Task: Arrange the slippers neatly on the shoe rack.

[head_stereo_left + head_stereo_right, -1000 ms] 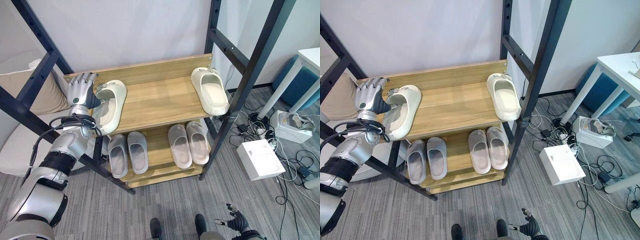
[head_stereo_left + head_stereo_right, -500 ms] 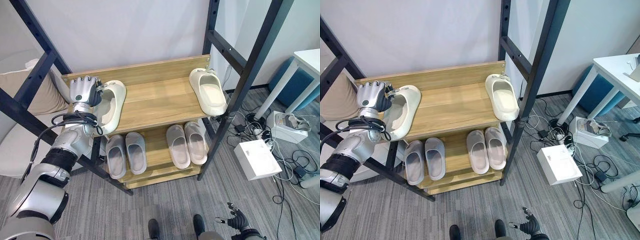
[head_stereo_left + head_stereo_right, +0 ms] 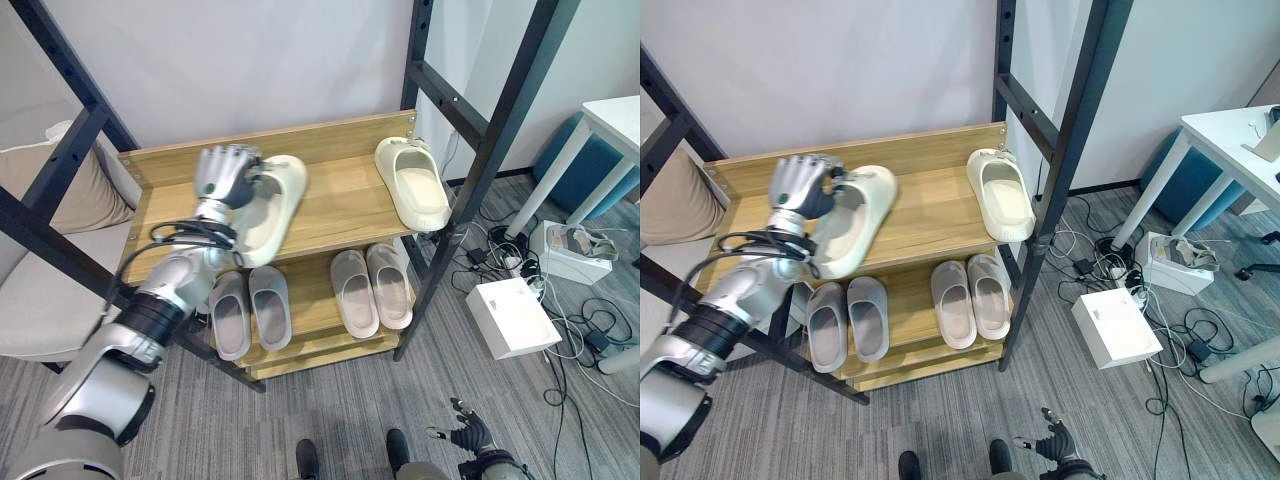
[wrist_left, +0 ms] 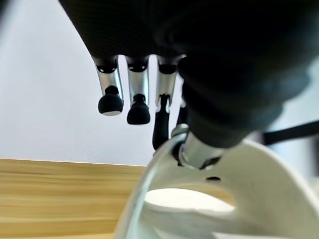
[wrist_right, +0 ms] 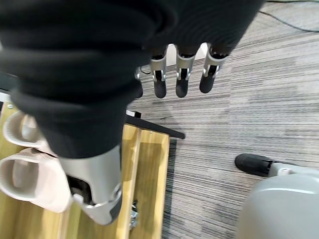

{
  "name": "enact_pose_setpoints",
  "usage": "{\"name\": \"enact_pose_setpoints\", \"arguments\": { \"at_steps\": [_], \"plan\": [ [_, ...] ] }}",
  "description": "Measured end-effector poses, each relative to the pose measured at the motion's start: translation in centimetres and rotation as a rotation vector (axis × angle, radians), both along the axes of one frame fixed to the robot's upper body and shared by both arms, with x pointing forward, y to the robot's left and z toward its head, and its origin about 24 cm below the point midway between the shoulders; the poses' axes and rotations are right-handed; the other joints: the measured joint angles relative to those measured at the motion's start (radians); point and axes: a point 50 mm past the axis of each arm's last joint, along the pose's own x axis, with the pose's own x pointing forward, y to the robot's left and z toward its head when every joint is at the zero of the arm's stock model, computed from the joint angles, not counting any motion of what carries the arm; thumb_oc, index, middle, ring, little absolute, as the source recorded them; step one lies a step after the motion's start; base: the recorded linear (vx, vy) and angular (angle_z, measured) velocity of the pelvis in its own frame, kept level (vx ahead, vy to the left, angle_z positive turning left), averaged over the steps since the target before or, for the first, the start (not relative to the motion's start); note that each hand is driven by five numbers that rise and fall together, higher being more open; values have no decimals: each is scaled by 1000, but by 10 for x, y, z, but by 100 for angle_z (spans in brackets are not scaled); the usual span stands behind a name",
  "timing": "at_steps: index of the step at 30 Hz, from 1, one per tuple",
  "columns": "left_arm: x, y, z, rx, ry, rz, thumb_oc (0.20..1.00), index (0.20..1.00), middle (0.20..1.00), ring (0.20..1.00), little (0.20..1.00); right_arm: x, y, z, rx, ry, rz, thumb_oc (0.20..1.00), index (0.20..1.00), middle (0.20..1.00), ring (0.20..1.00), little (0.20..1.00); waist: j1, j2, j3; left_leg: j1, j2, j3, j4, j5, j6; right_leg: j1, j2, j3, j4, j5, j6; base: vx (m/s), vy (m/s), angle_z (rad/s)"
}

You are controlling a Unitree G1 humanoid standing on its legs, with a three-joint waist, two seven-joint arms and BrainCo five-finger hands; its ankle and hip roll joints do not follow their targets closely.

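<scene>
Left hand (image 3: 222, 176) grips the cream slipper (image 3: 268, 208) by its rim, thumb hooked inside, holding it tilted over the top shelf (image 3: 340, 205) of the shoe rack; whether the sole touches the wood is unclear. Second cream slipper (image 3: 411, 182) lies at the shelf's right end. Two grey pairs (image 3: 310, 295) on the lower shelf. Right hand (image 5: 179, 74) low, fingers relaxed, holding nothing

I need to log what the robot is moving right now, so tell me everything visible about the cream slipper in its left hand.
The cream slipper is a moulded open-toe slide, smooth and rubbery-looking, with a broad strap over a hollow footbed. The left hand pinches its strap end, thumb inside the opening as the left wrist view shows. It lies tilted over the top shelf, left of centre, its heel end overhanging the front edge. Whether its sole touches the wood cannot be told. Its cream mate sits apart at the shelf's right end.
</scene>
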Motion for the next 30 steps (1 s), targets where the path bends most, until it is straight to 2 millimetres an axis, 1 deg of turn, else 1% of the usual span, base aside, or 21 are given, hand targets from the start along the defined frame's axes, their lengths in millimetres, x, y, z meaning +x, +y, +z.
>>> {"name": "enact_pose_setpoints", "arguments": {
  "at_steps": [2,3,6,9,10,11,12,14,16,17,19,20,21,24,28,29,30],
  "plan": [
    [-1,-11,4,-10,-17,-50,200,200,200,200,200,7,1,3,0,-18,5,1000,1000,1000,1000,1000,-13,13,0,0,1,0,0,0,0,0,1,0,0,-1,1,2,-34,1],
    [0,-21,7,-16,-24,-76,200,200,200,200,200,7,-1,2,0,-14,-3,1000,1000,1000,1000,1000,-15,22,0,1,1,-1,0,-1,-1,2,1,-2,0,-4,4,6,-30,4],
    [3,-33,11,-8,-32,-107,200,200,200,200,200,6,-3,1,-4,-2,-13,1000,1000,1000,1000,1000,-25,41,-1,2,3,-1,0,-9,-11,4,2,-3,0,-9,9,8,-35,2],
    [8,-41,12,16,-25,-117,200,200,200,200,200,3,-6,-1,-10,12,-31,1000,1000,1000,1000,1000,-26,56,-4,1,3,0,0,-9,-11,-2,2,0,0,-10,7,5,-4,-2],
    [10,-43,15,13,-29,-119,200,200,200,200,200,1,-8,-1,-11,17,-47,1000,1000,1000,1000,1000,-40,61,-5,-1,3,3,0,-9,-11,-10,2,3,0,-10,6,22,-16,-3],
    [12,-45,15,10,-27,-115,200,200,200,200,200,1,-9,-1,-15,19,-50,1000,1000,1000,1000,1000,-40,64,-6,-2,3,3,0,-10,-10,-9,2,2,0,-10,5,27,-10,-5],
    [19,-47,16,34,-17,-94,200,200,200,200,200,-2,-12,-2,-20,23,-63,1000,1000,1000,1000,1000,-43,68,-5,-2,4,7,0,-13,-6,-12,2,5,0,-11,5,26,-8,-4],
    [26,-38,19,52,-7,-42,200,200,200,200,200,-3,-16,-1,-28,26,-74,1000,1000,1000,1000,1000,-50,75,-6,-3,4,18,0,-14,-7,-18,2,16,0,-10,5,24,-5,-12],
    [32,-34,18,87,11,-4,200,200,200,200,200,-3,-19,-1,-31,22,-86,1000,1000,1000,1000,1000,-51,78,-8,-4,4,26,0,-15,-8,-23,2,24,0,-10,5,21,-3,-17],
    [37,-28,13,117,43,42,200,200,200,200,200,-1,-20,1,-34,11,-103,1000,1000,1000,1000,1000,-66,82,-10,-5,3,35,0,-15,-9,-27,1,30,0,-5,9,22,-2,-17],
    [39,-25,11,130,54,62,200,200,200,200,200,-1,-21,1,-37,10,-108,1000,1000,1000,1000,1000,-79,82,-10,-4,4,42,0,-16,-9,-29,2,33,0,-4,11,15,0,-12],
    [42,-17,10,136,68,103,200,200,200,200,200,-2,-22,1,-41,10,-111,1000,1000,1000,1000,1000,-82,83,-10,-2,5,51,0,-15,-7,-32,2,41,0,-5,10,8,-2,-14],
    [43,-14,10,136,73,120,200,200,200,200,200,-1,-23,1,-44,8,-113,1000,1000,1000,1000,1000,-82,84,-11,-2,5,53,0,-14,-5,-33,2,47,0,-5,10,6,-5,-15],
    [45,-10,11,122,81,142,200,200,200,200,200,-3,-23,1,-38,11,-124,1000,1000,1000,1000,1000,-84,85,-10,-5,4,56,0,-15,-3,-40,2,51,0,-5,10,20,-2,-6],
    [46,-12,9,95,91,148,200,200,200,200,200,-6,-23,-1,-34,18,-131,1000,1000,1000,1000,1000,-82,85,-10,-6,4,58,0,-25,-7,-41,2,52,0,-8,11,37,-8,0],
    [46,-12,9,94,90,149,1000,1000,1000,1000,1000,-5,-22,0,-33,17,-131,1000,1000,1000,1000,1000,-82,85,-10,-6,4,58,0,-27,-9,-41,2,51,0,-8,11,0,0,0],
    [46,-12,9,91,90,151,1000,1000,1000,1000,1000,-4,-22,0,-33,14,-131,1000,1000,1000,1000,1000,-81,85,-10,-6,4,58,0,-28,-10,-41,2,51,0,-8,11,0,0,0]
  ]
}}
